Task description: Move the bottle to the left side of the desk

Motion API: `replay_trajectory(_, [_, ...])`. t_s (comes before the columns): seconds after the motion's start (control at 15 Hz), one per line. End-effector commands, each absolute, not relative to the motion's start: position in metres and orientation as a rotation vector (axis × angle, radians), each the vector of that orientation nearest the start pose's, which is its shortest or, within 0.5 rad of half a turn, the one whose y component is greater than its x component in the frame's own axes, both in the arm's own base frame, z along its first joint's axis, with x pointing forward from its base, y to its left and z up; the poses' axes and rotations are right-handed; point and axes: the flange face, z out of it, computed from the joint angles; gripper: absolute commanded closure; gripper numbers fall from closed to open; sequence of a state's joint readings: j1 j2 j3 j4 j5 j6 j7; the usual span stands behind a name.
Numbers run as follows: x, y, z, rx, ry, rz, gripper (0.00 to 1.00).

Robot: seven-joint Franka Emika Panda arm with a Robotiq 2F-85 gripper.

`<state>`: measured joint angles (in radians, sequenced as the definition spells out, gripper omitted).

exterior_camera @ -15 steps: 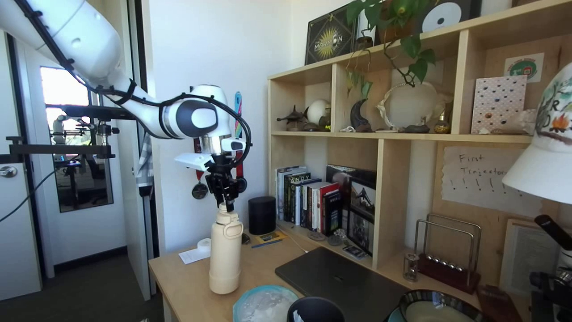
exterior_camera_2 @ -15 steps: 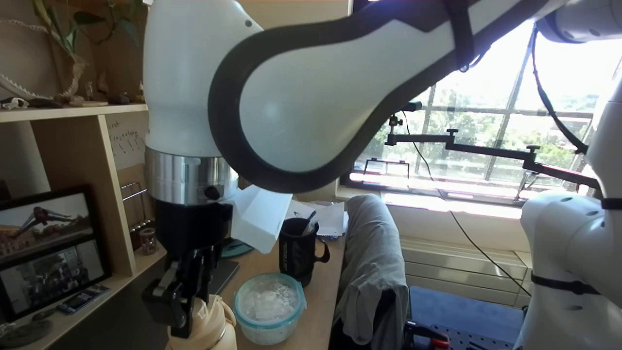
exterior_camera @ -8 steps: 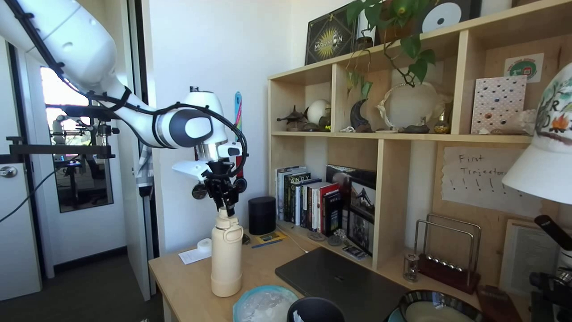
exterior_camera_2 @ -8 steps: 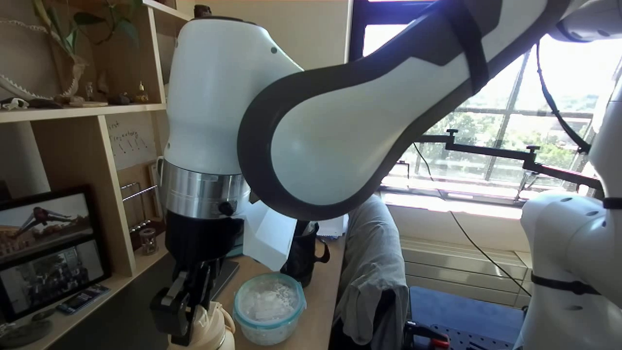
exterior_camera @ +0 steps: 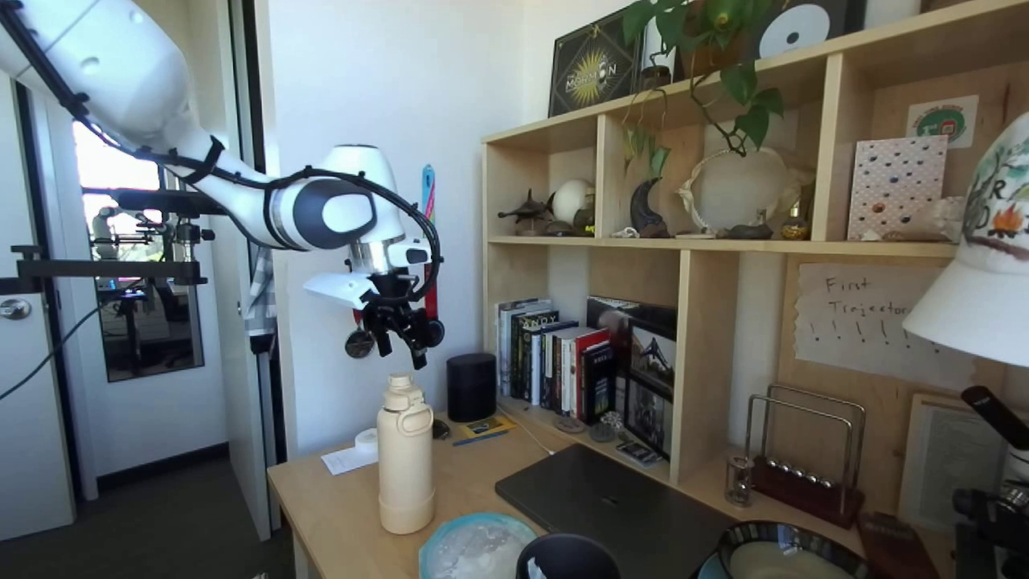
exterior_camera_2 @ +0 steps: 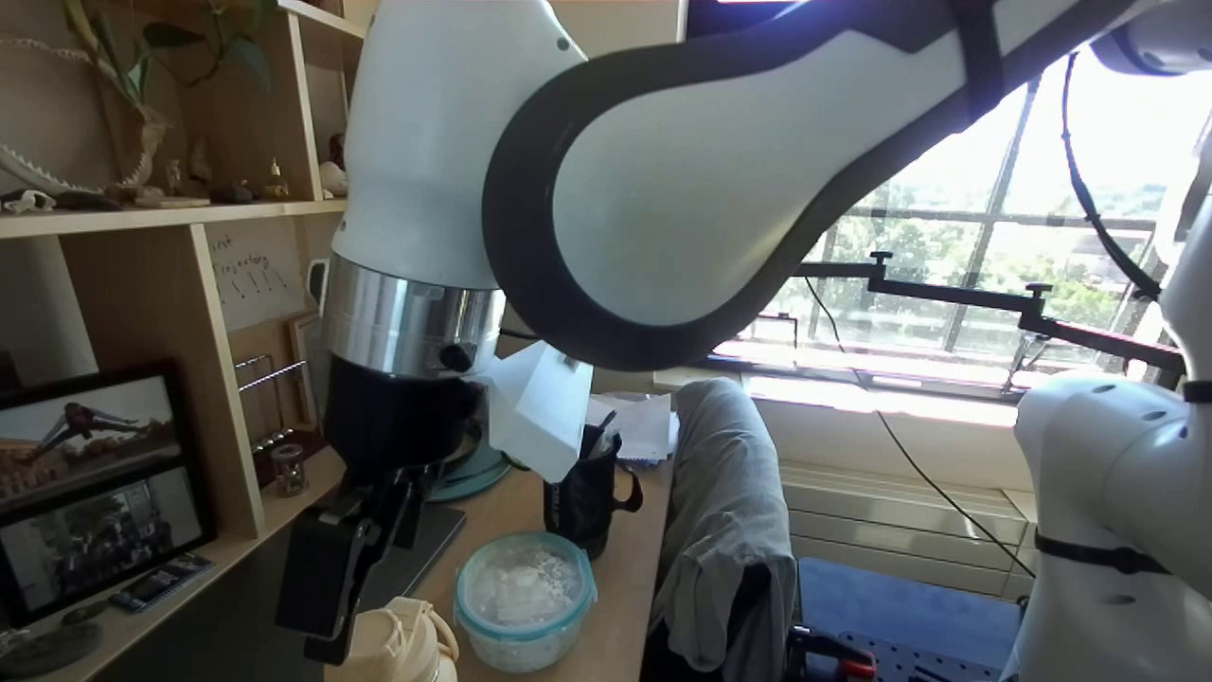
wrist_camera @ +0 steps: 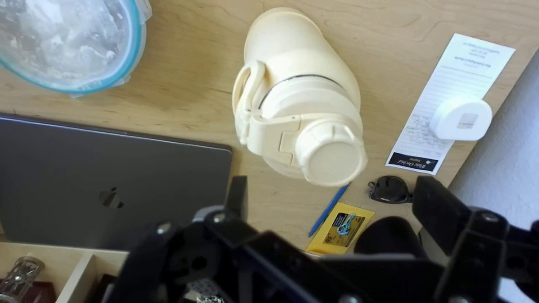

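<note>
- Since the gripper (exterior_camera: 403,358) hung just above the cream water bottle (exterior_camera: 406,466) with its fingers well apart and nothing between them, it was a toss-up whether the grab was yet to come or the job was done.
- The bottle stood upright on the desk (exterior_camera: 338,507), near the round teal-rimmed container (exterior_camera_2: 521,654), over toward the left-hand edge as an exterior view had it.
- If a grab was next, the cap (wrist_camera: 334,162) sat about midway between the fingers in the wrist view, so the move probably called for a slow, straight drop, then a firm squeeze, with care not to snag the carry loop (wrist_camera: 254,82).
- Something that tall held by its top would likely swing, so low, upright and unhurried made the most sense for any carry.
- If it was done, going straight up before anything sideways looked safest, as a finger clipping the cap could've tipped it.
- The surface was light wood, with a closed Apple laptop (wrist_camera: 105,176), a black mug (exterior_camera_2: 579,511), a blue pen (wrist_camera: 328,211) and a paper slip (wrist_camera: 459,73) that had a white rounded case (wrist_camera: 457,122) partly on it.
- The room had a pale wood shelf unit (exterior_camera: 685,362) with books (exterior_camera: 555,362), a Newton's cradle (exterior_camera: 812,494) down low, and a bright window (exterior_camera_2: 947,246) past a cloth-draped chair (exterior_camera_2: 729,530).
</note>
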<state>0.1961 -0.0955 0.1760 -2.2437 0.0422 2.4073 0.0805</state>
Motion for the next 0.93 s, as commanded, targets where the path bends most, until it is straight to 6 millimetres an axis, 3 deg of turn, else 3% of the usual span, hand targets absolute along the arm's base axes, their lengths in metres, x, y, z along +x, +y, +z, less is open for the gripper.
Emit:
replay_trajectory(0.0, [0.486,0.184,0.469,-3.017,-0.380,-0.308,0.00])
replay_trajectory(0.53, [0.481,0.121,0.548,-3.079,-0.141,-0.237,0.00])
replay_trajectory(0.87, [0.481,0.092,0.560,-3.083,-0.010,-0.255,0.00])
